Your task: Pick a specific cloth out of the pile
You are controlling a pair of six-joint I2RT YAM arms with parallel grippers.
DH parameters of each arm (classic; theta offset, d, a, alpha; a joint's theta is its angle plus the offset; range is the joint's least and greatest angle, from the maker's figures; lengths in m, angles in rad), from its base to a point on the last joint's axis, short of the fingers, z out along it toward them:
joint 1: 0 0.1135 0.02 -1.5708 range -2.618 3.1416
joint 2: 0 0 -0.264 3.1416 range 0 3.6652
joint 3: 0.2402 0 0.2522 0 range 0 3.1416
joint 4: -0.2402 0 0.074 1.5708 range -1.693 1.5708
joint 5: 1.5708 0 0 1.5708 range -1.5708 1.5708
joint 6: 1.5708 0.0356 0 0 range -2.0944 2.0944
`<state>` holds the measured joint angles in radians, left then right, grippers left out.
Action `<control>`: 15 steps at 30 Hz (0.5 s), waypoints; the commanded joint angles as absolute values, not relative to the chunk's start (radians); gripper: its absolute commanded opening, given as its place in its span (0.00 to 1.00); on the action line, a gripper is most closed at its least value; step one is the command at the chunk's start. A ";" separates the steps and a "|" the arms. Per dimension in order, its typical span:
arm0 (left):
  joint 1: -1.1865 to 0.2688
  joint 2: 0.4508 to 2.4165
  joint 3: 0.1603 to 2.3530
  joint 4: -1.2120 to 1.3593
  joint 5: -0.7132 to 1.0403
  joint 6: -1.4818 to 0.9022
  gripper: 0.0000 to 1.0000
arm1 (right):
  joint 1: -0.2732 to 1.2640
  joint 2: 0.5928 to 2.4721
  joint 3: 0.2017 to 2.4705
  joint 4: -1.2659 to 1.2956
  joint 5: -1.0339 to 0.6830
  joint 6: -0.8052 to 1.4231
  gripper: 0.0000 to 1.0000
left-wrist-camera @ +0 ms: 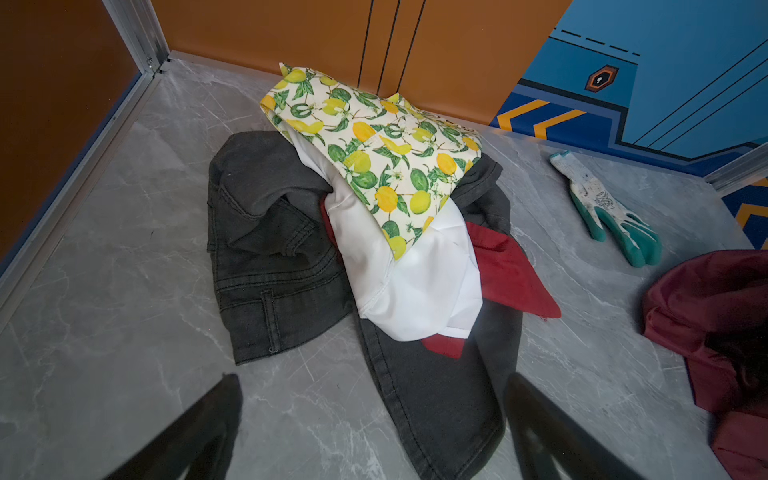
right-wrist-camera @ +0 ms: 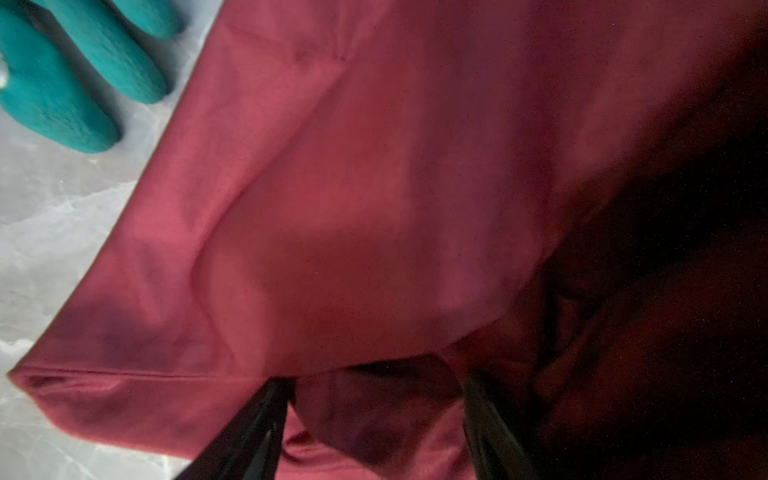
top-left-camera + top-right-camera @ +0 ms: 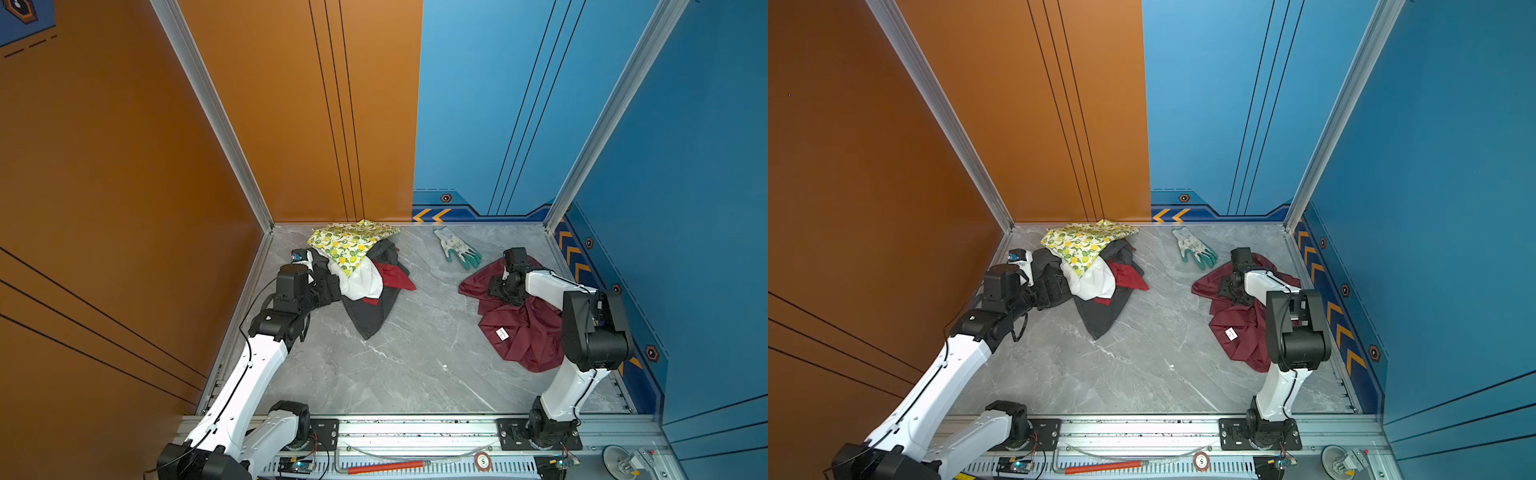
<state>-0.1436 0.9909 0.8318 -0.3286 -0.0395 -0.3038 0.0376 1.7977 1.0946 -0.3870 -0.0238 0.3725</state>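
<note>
The cloth (image 3: 519, 332) (image 3: 1246, 336), dark maroon with a white label (image 3: 502, 333), lies crumpled on the right of the table, apart from the pile (image 3: 361, 270) (image 3: 1092, 270). My right gripper (image 3: 500, 293) (image 3: 1231, 291) points down into the cloth's far part. In the right wrist view its jaws (image 2: 376, 386) stand apart with a maroon fold (image 2: 374, 187) between them. The pile (image 1: 374, 208) holds a lemon-print cloth (image 3: 349, 241), a white cloth, a small red cloth (image 3: 395, 276) and dark grey garments. My left gripper (image 3: 332, 286) (image 1: 372, 378) is open at the pile's left edge, holding nothing.
A white-and-teal work glove (image 3: 455, 247) (image 1: 602, 203) (image 2: 62, 83) lies near the back wall between the pile and the maroon cloth. Orange and blue walls enclose the marble table (image 3: 415, 353) on three sides. A red-handled tool (image 3: 386, 466) rests on the front rail.
</note>
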 commanded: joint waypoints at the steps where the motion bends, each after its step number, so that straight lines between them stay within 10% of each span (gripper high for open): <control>1: -0.135 0.985 0.824 -0.316 -0.017 -0.308 0.98 | 0.028 1.732 1.060 -0.432 -0.016 0.394 0.68; 15: -0.127 0.989 0.820 -0.312 -0.007 -0.314 0.98 | -0.010 1.578 0.957 -0.443 0.018 0.376 0.69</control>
